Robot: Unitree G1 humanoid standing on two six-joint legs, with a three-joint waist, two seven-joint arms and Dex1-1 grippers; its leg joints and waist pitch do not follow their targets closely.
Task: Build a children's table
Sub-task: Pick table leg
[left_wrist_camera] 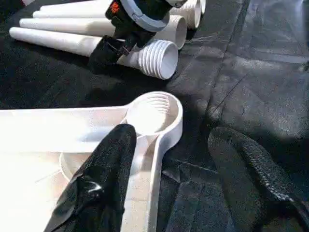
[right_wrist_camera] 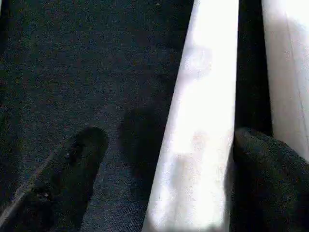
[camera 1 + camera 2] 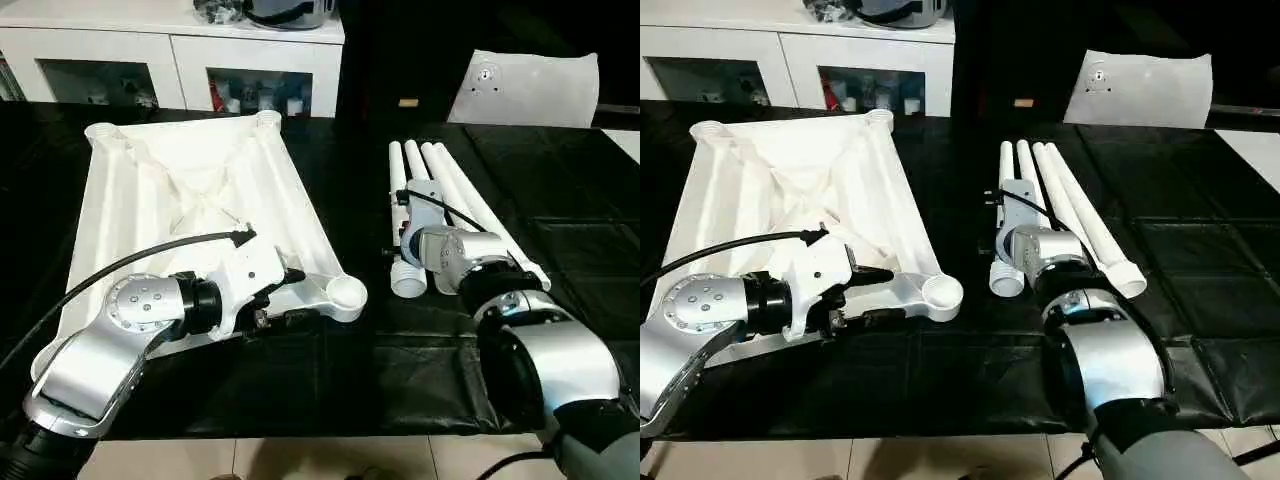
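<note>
Right end effector open astride table leg.

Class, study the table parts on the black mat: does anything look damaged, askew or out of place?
Nothing stands out. The tabletop lies underside up, and the four legs lie side by side beside it, apart from it.

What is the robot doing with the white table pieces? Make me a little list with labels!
table top: lies upside down on the black sheet, ribs facing up
nearest corner socket: round and empty
legs: four, side by side on the sheet, right of the top
left claw: open, fingers astride the top's edge by that socket
right claw: open, fingers either side of the leftmost leg
legs fitted: none yet
</note>
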